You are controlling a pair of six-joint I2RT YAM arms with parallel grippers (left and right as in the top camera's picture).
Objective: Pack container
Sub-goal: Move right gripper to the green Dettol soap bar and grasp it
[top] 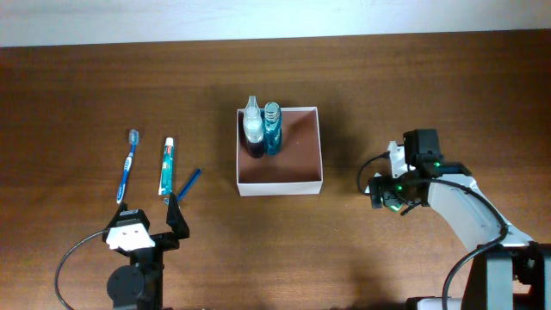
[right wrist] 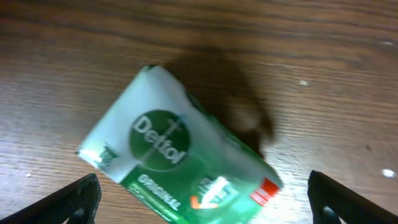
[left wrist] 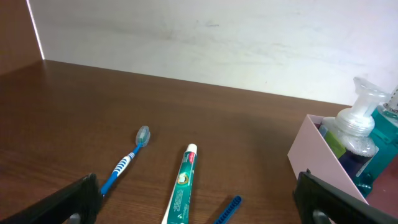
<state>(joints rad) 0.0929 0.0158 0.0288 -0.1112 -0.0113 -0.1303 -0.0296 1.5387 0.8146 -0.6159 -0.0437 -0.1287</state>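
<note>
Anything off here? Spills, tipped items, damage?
Nothing stands out. The clear bottle and blue bottle stand upright in the container; toothbrush and toothpaste lie flat on the table; soap pack looks intact, no spills.

You can see the container (top: 293,165) near the middle of the table. It is a low square box with thin white walls and a red-brown floor. It sits flat, open on top. A clear bottle (top: 252,127) and a blue bottle (top: 272,129) stand in its far left corner.
</note>
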